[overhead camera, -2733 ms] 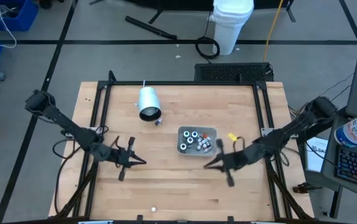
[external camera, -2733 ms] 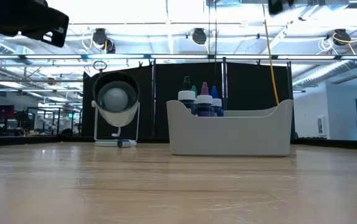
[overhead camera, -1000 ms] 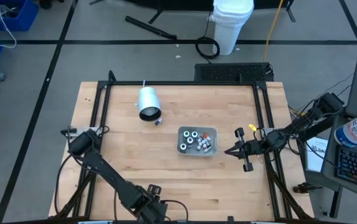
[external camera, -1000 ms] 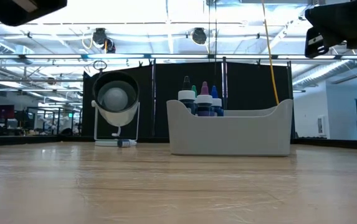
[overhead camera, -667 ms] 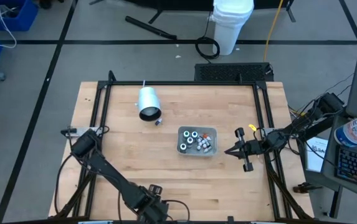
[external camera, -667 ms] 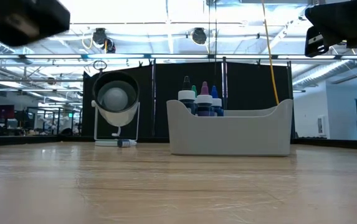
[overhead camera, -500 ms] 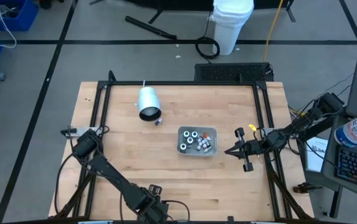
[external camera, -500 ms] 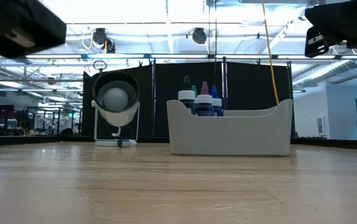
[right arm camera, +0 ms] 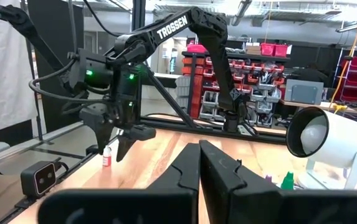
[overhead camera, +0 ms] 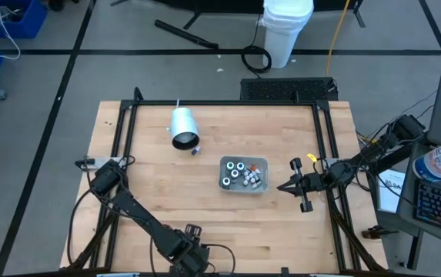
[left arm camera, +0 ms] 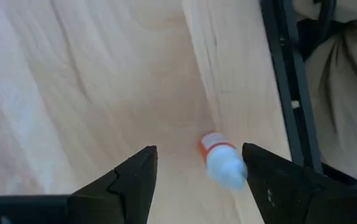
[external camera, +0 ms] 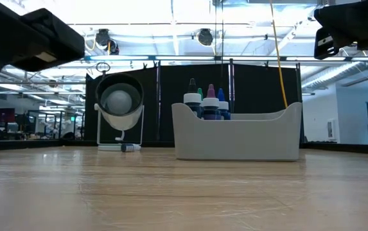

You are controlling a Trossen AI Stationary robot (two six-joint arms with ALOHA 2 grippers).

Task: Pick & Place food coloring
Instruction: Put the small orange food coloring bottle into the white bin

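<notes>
A tiny food coloring bottle (left arm camera: pixel 220 163) with a red body and white cap stands upright on its base near the table's near edge, also seen in the right wrist view (right arm camera: pixel 106 157). My left gripper (left arm camera: pixel 197 171) hangs open just above it, pointing steeply down, one finger on either side and apart from it (right arm camera: pixel 117 142). In the high view the left gripper (overhead camera: pixel 188 250) hides the bottle. Several more bottles stand in the grey tray (overhead camera: pixel 260 163) at mid table. My right gripper (overhead camera: pixel 282 187) waits shut above the table's right side.
A white cylinder (overhead camera: pixel 182 127) is held up on a stand at the far left, with one small bottle (overhead camera: pixel 195 151) beside its mouth. In the low view the tray (external camera: pixel 235 138) and cylinder (external camera: pixel 119 102) stand far back. A black frame rail (left arm camera: pixel 287 81) runs along the near edge.
My left gripper has sunk a little toward the single bottle at the near edge, and has opened; in the low view its dark hand has come lower into the picture. The bottle has kept still; my right arm has moved to the right.
</notes>
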